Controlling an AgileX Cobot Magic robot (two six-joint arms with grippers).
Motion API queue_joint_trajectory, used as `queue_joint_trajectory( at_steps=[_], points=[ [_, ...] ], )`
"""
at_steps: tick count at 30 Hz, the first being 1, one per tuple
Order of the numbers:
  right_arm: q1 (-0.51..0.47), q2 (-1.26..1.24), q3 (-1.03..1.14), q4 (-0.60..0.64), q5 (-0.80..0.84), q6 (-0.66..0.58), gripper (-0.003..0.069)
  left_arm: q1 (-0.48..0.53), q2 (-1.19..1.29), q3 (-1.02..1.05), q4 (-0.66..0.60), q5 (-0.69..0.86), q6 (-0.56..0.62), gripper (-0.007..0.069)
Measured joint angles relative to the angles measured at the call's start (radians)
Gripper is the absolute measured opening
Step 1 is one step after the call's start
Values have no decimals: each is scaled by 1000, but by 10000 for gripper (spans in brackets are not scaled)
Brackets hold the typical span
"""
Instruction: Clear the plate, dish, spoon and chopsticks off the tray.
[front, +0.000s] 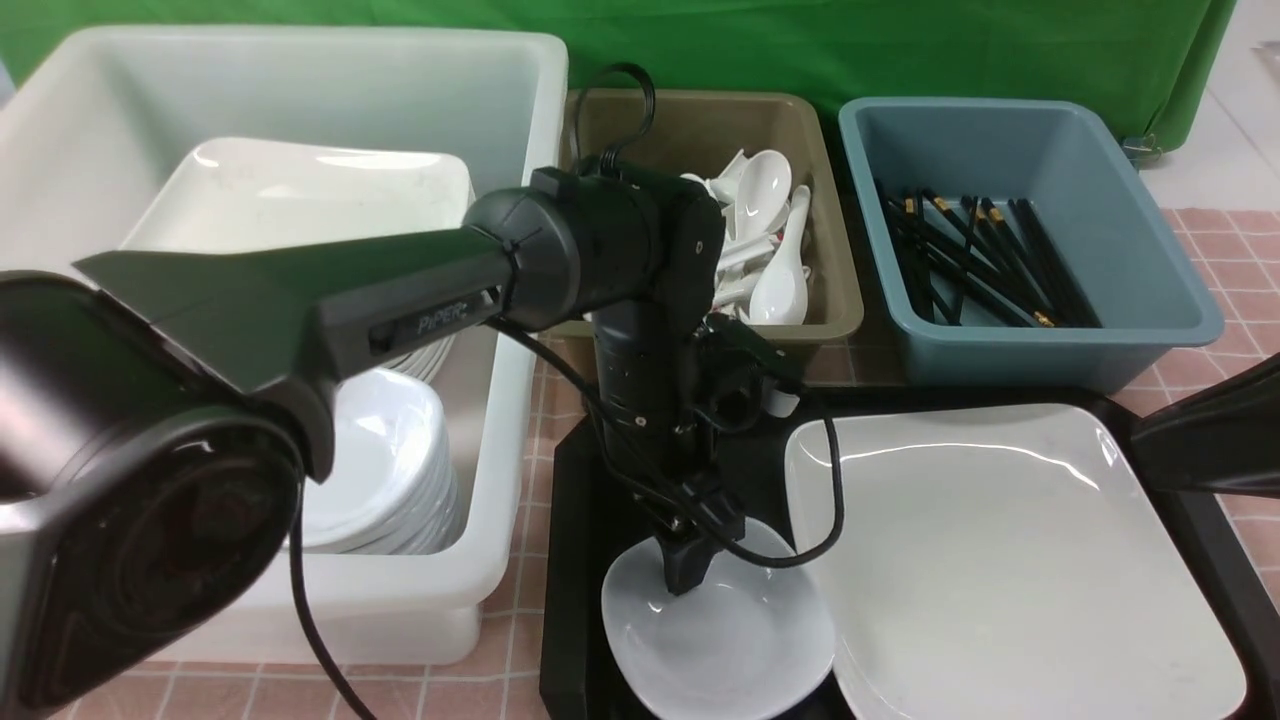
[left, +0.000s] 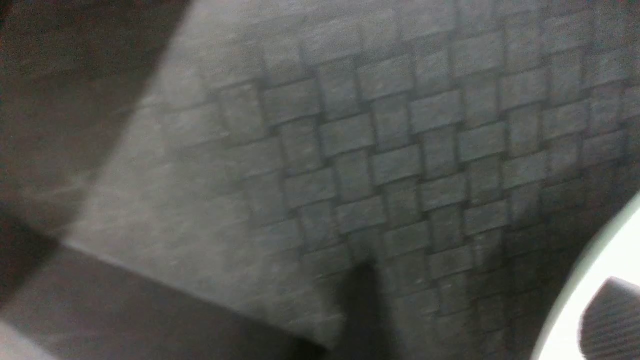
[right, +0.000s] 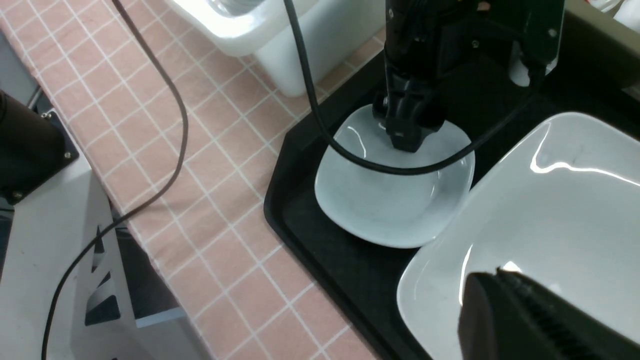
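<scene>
The black tray holds the small white dish at its near left and the large square plate to the right. My left gripper points down at the dish's far rim and is open. One ribbed finger is over the dish. The other stands outside it, above the textured tray floor. My right gripper is shut and empty, hovering over the plate. Spoons lie only in the olive bin and chopsticks only in the blue bin. None shows on the tray.
A big white tub at the left holds stacked plates and dishes. Behind the tray stand the olive bin with spoons and the blue bin with black chopsticks. A black cable trails over the pink checked cloth.
</scene>
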Motion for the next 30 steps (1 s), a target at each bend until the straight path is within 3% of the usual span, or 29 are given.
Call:
queue_joint_trajectory(
  at_steps=[4,5,6,8,19,26,29,30],
  points=[
    [0,0,0,0,-1,0,30,0,6,0,-57,12,0,225],
    [0,0,0,0,-1,0,30,0,6,0,-62,12,0,210],
    [0,0,0,0,-1,0,30,0,6,0,-91,32,8,106],
    [0,0,0,0,-2,0,30,2,1,0,-118,44,11,69],
    [0,0,0,0,-2,0,30,35,-123,1,-121,10,-18,13],
    [11,0,-59,12,-2,0,30,149,-309,1,-218,6,-90,9],
    [56,10,-116,12,-2,0,30,210,-367,1,-271,7,-96,8],
    [114,29,-174,14,-3,14,30,262,-412,2,-294,8,-97,8]
  ],
)
